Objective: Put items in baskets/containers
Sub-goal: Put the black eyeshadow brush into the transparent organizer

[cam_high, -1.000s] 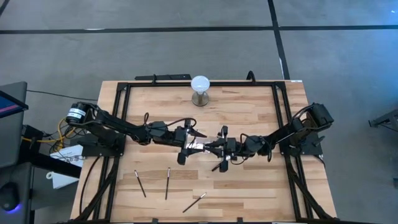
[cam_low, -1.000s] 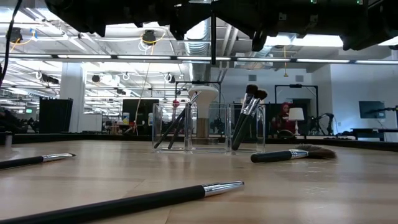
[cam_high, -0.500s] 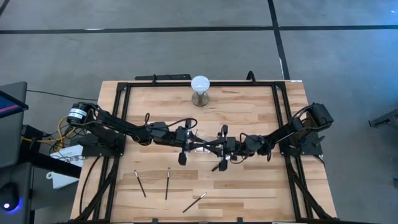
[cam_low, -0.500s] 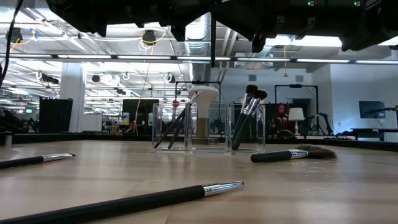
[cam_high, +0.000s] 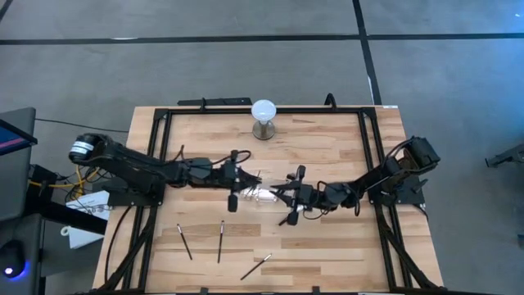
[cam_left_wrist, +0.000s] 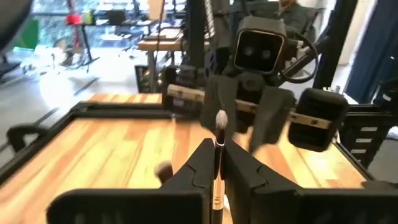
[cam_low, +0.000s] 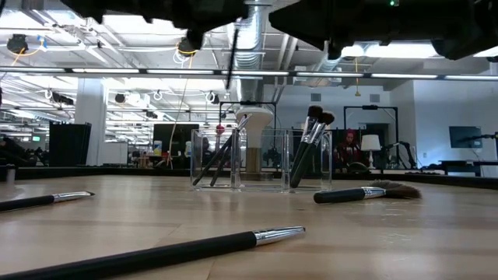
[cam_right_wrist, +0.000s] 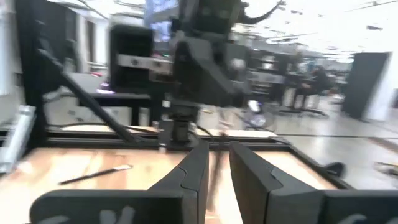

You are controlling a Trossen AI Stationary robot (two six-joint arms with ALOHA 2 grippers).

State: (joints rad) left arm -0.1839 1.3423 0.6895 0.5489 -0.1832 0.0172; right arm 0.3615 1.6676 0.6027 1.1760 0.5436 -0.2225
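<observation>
My left gripper (cam_left_wrist: 217,149) (cam_high: 248,182) is shut on a slim makeup brush (cam_left_wrist: 219,124), which hangs above the table's middle. Facing it from the right is my right gripper (cam_right_wrist: 214,152) (cam_high: 277,191), whose fingers stand a little apart with nothing between them. Under both stands the clear holder (cam_low: 261,159) (cam_high: 260,195), with several brushes leaning in its compartments. A fan-headed brush (cam_low: 366,193) (cam_high: 288,218) lies flat to the holder's right. Three more brushes (cam_high: 219,242) lie flat at the near left. My left gripper pinches the brush's shaft (cam_left_wrist: 218,144) between its two fingers, a little below the pale head. The fingers come level from the table's left and lie across the brush. It stands upright, head up, with the dark handle (cam_low: 233,58) hanging below the fingers, clear of the table and holder.
A white globe on a metal base (cam_high: 264,115) stands at the far middle, behind the holder. A black frame (cam_high: 164,115) runs around the wooden table. Bare wood lies at the near right and far left.
The upright brush has stayed above the holder but passed from my right gripper, which has opened a little, to my left gripper, which has shut on it. My right gripper has stayed near the holder. The holder and the lying brushes have kept still.
</observation>
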